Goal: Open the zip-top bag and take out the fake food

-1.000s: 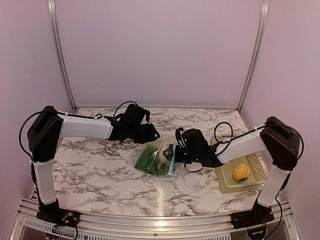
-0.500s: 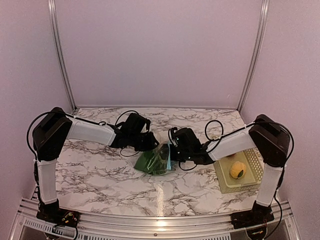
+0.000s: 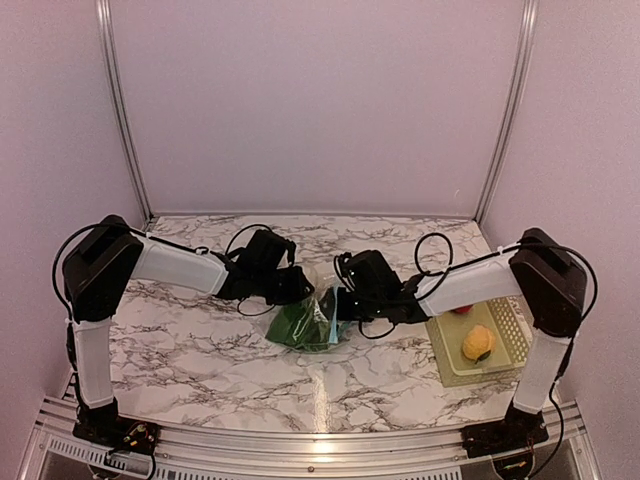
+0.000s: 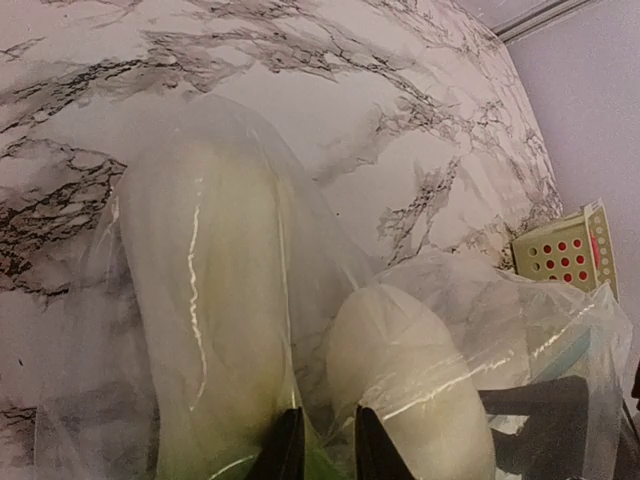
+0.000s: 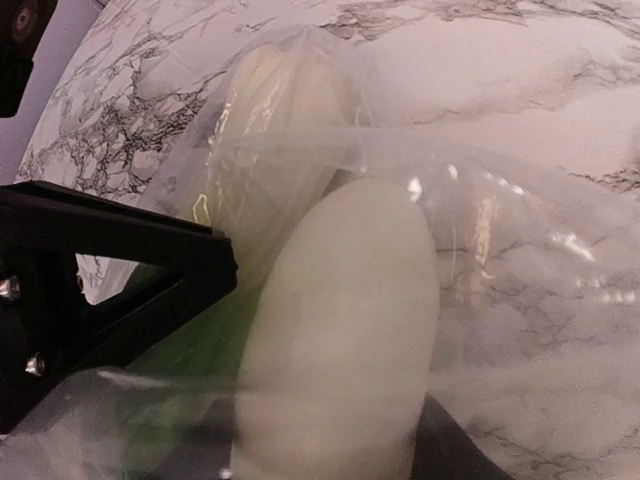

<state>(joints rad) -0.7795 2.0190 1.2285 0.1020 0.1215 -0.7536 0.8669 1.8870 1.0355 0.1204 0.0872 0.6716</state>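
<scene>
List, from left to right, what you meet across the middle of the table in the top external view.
left gripper → bag → right gripper → basket

A marble-patterned table (image 3: 180, 340) carries two things: the zip-top bag (image 3: 305, 325) mid-table, and a lattice basket (image 3: 512, 335) at right.

1. No lettering, label, brand mark or number can be read in any of the three views.
2. The bag (image 3: 315, 322) looks plain wherever its film shows, though the crinkles and glare across it could be hiding small print.
</scene>
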